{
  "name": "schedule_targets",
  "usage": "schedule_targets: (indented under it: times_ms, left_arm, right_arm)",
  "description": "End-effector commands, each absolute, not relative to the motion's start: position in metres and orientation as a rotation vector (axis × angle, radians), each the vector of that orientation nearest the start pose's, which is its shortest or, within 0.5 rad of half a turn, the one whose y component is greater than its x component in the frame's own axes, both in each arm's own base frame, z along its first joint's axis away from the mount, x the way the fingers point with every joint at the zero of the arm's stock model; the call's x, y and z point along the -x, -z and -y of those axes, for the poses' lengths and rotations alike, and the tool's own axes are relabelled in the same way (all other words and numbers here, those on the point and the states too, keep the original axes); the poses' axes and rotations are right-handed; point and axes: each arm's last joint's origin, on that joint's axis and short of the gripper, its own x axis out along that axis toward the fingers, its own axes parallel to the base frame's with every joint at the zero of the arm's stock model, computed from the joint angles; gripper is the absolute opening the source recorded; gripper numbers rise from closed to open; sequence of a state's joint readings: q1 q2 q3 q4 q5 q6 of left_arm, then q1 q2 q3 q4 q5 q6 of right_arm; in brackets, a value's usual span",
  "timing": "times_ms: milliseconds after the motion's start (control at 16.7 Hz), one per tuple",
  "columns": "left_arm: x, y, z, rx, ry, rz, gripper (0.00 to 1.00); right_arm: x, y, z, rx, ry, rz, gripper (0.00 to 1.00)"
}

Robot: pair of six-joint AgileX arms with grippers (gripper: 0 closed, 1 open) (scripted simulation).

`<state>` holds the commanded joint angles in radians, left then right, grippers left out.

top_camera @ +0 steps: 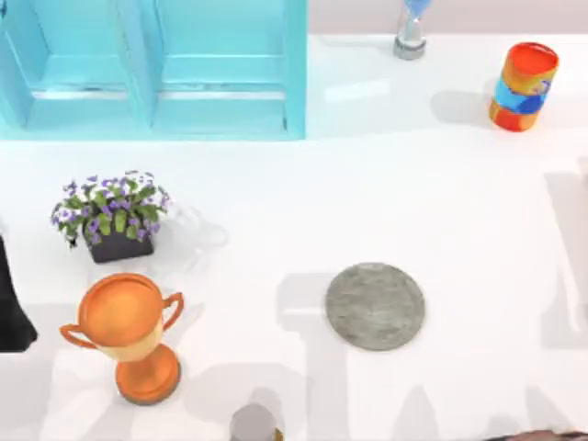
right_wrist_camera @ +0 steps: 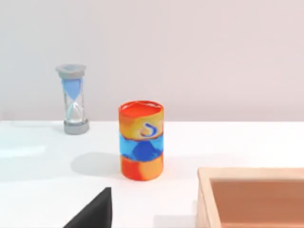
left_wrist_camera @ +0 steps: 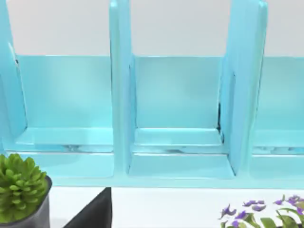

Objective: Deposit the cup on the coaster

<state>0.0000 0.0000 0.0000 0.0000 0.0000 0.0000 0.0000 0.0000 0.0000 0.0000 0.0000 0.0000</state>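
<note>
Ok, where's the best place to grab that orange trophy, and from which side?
Probably the narrow stem of the trophy, below the bowl, coming sideways from the near edge. It stands upright, its handles stick out left and right, and the bowl looks too wide.

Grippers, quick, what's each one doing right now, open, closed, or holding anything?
Left gripper: cannot be told; its wrist camera faces the blue shelf.
Right gripper: cannot be told; its wrist camera faces the striped cylinder.
</note>
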Motion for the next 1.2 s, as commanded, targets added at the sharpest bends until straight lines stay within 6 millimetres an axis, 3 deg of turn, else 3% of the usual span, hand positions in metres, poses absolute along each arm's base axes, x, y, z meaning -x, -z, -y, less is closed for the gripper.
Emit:
schedule_targets:
  times_ms: [300,600,900,1080,1200]
  left_arm:
    - [-0.104,-0.173,-0.001,-0.045,-0.031,0.002,1.0]
    - [-0.1,-0.236,-0.012,-0.319,-0.142,-0.076,1.0]
    - [-0.107,-0.308,-0.028,-0.736,-0.205,-0.307,1.0]
    - [-0.12,-0.333,-0.041,-0.979,-0.148,-0.521,1.0]
    - [-0.134,-0.338,-0.051,-1.111,-0.051,-0.682,1.0]
  right_arm:
    - [-0.106,-0.16,0.001,0.0,0.0,0.0,1.0]
    - [-0.106,-0.16,0.001,0.0,0.0,0.0,1.0]
    - [-0.106,-0.16,0.001,0.0,0.0,0.0,1.0]
    - [-0.106,-0.16,0.001,0.0,0.0,0.0,1.0]
    - [-0.106,-0.16,0.001,0.0,0.0,0.0,1.0]
